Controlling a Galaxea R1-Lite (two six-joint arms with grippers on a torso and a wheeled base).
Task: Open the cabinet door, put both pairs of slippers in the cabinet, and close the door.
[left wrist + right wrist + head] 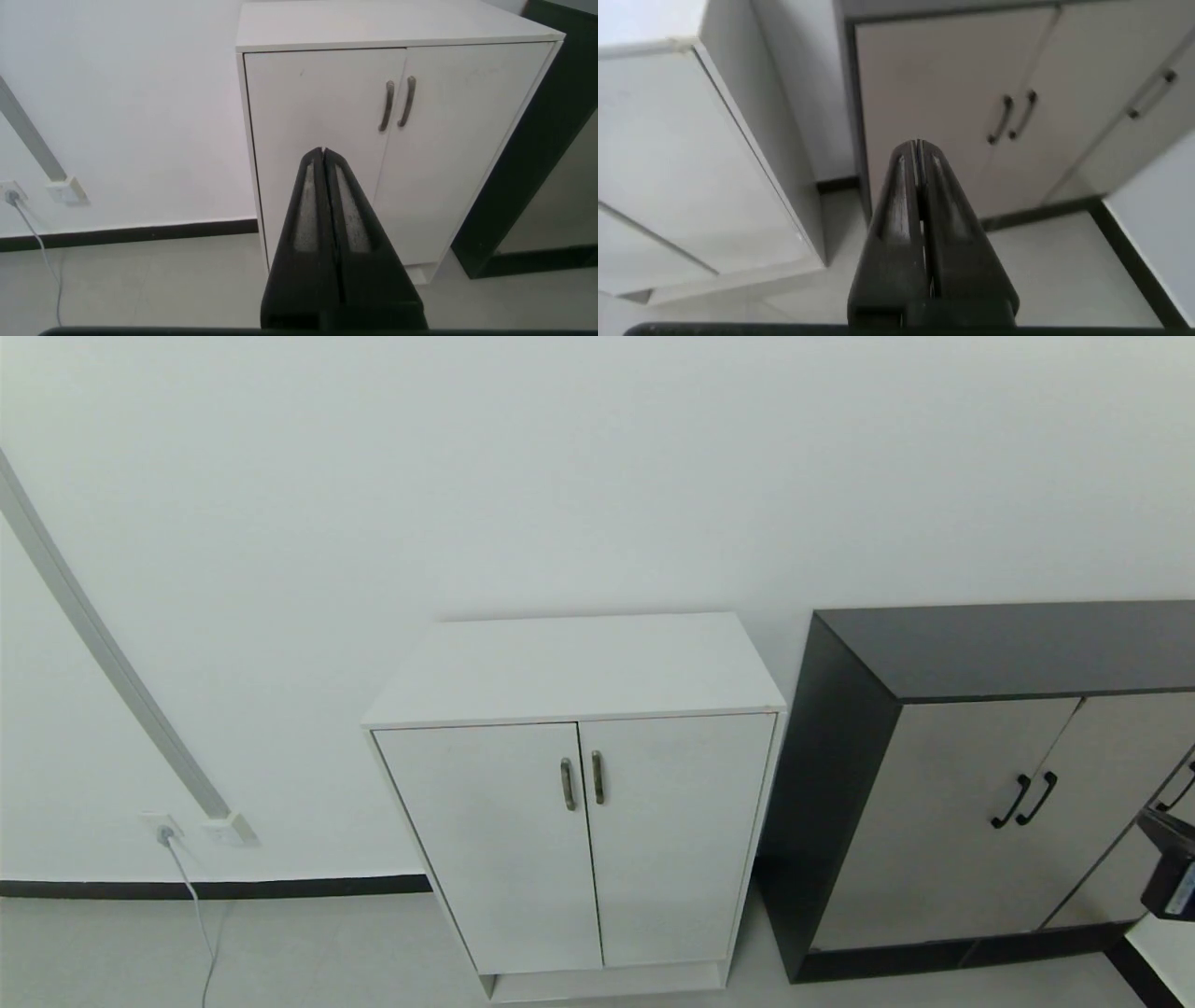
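Observation:
A white two-door cabinet point(579, 784) stands against the wall with both doors shut; its two grey handles point(583, 781) meet at the middle. In the left wrist view the same cabinet point(392, 140) and its handles point(397, 103) lie ahead of my left gripper point(323, 154), whose fingers are pressed together with nothing between them, well short of the doors. My right gripper point(917, 147) is shut and empty, hanging off to the right of the white cabinet point(682, 159), in front of the dark one. A dark part of the right arm point(1172, 868) shows at the head view's right edge.
A black cabinet with pale doors and black handles point(990, 784) stands close to the white one's right. A wall socket with a grey cable point(173, 845) and a slanted cable duct point(93, 635) are at the left. Pale floor point(280, 952) lies in front.

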